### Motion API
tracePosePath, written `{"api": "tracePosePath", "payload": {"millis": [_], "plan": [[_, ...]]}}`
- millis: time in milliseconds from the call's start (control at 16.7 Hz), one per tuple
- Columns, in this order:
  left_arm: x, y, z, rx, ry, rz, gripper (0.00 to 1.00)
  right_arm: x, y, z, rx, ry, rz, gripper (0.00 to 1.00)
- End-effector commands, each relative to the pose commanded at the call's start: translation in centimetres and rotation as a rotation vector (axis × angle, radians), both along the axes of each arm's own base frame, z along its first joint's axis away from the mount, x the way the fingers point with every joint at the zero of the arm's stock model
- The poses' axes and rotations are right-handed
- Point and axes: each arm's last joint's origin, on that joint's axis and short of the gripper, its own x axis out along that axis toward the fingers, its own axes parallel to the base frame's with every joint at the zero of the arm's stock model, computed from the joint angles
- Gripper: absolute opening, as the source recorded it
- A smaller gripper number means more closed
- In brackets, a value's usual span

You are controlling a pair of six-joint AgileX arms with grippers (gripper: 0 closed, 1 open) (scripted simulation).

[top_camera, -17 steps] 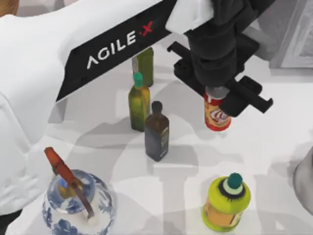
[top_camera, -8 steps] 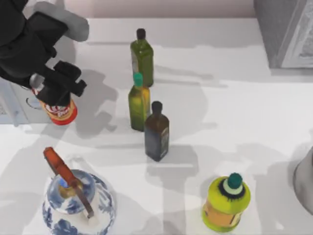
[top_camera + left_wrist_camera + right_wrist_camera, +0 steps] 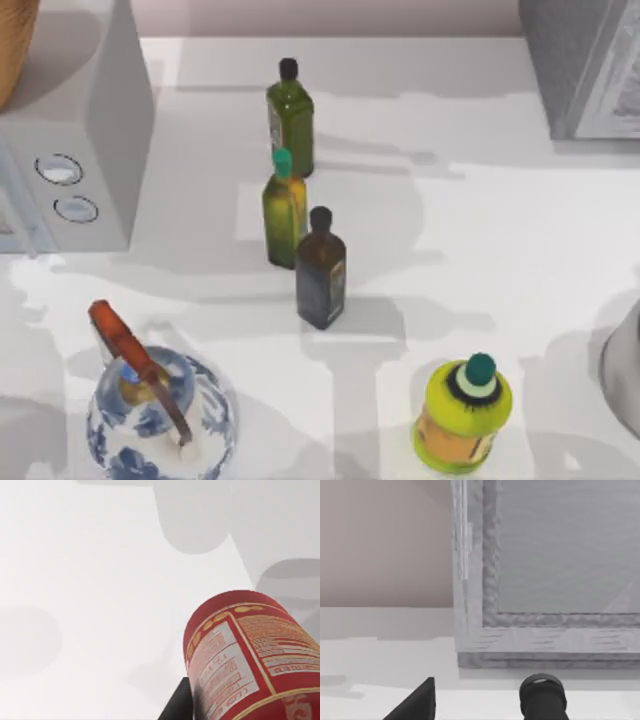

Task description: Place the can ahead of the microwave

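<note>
The red can (image 3: 245, 655), with printed label text and a yellow band, looms close in the left wrist view over the white tabletop (image 3: 90, 580). A black finger (image 3: 176, 705) of my left gripper lies against the can's side and holds it. I cannot tell whether the can touches the table. The light-grey microwave (image 3: 100, 110) stands at the far left of the top view, with two round white dials (image 3: 58, 169) on its front. One dark fingertip (image 3: 415, 702) of my right gripper shows in the right wrist view, facing a grey framed panel (image 3: 545, 570).
Three bottles stand in a row mid-table: dark green (image 3: 290, 115), olive with a teal cap (image 3: 283, 205), brown (image 3: 321, 268). A fat yellow-green bottle (image 3: 463, 413) sits front right, a blue-and-white teapot (image 3: 160, 415) front left, and a grey box (image 3: 585, 65) at the back right.
My left arm carried the can from the table's middle to the left, in front of the microwave, and has since left the top view. The microwave is now uncovered.
</note>
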Motion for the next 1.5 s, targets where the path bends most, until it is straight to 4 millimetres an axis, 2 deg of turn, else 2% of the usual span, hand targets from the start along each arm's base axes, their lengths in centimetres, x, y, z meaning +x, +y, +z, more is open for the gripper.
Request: {"api": "tracePosePath", "payload": {"millis": [180,360,1200,1500], "plan": [[-1.6,4.3,-1.8,0.018,-0.009,0.109,0.0,0.0,0.0,0.0,0.0,0.0,0.0,1.0],[-2.5,6.4,-2.9,0.029,-0.012,0.16,0.0,0.0,0.0,0.0,0.0,0.0,0.0,1.0],[-2.5,6.6,-3.8,0.03,-0.012,0.164,0.0,0.0,0.0,0.0,0.0,0.0,0.0,1.0],[-2.5,6.6,-3.8,0.03,-0.012,0.164,0.38,0.0,0.0,0.0,0.0,0.0,0.0,1.0]]}}
